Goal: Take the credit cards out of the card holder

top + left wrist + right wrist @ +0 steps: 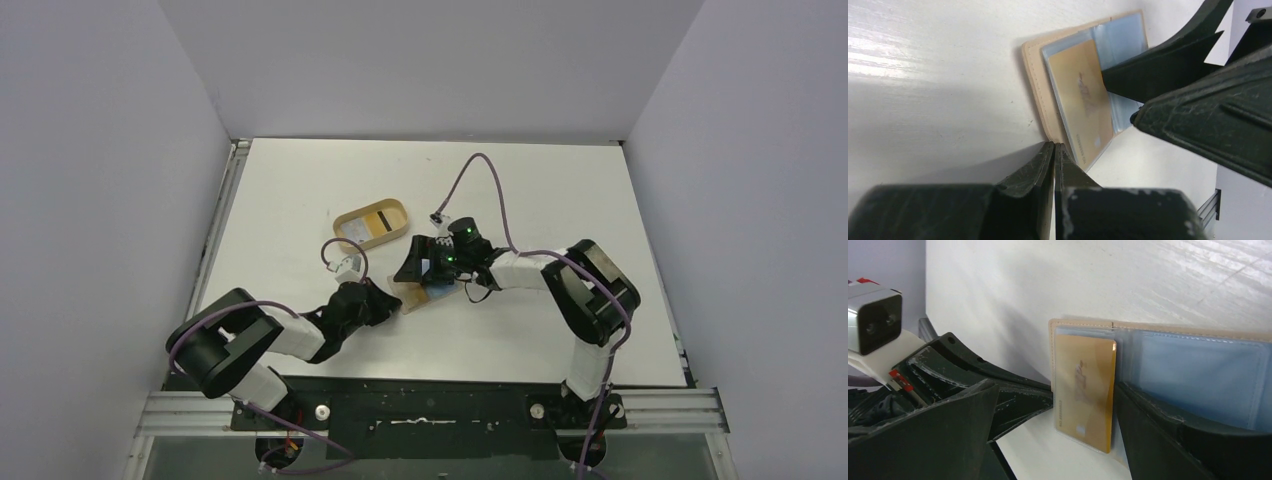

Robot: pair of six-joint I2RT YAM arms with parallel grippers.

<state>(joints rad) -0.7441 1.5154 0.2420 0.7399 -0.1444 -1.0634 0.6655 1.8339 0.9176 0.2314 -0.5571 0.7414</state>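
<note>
**Card holder lay open between the two grippers, card still in its sleeve**

Starting at the left of the white table [560,200], we saw the left gripper [1054,152] with its fingers pressed flat together and nothing visible between them. Its tips sat right at the near edge of the card holder [1035,80]; we could not tell whether they pinned it. Behind it, farther back on the table, stood an oval tray [337,225] with a white-and-yellow item [372,226] inside.

The tan card holder lay spread open on the table near the centre, just beside the left gripper's tips. A gold card [1083,100] sat in the clear sleeve nearest the left gripper. The holder's light blue inner panel lay beyond it.

To the right, the right gripper [425,265] stood wide open over the holder and gripped nothing. One finger [1158,75] rested on the sleeves by the gold card's edge. The other was off the holder's side, so the jaws straddled the gold card.
</note>
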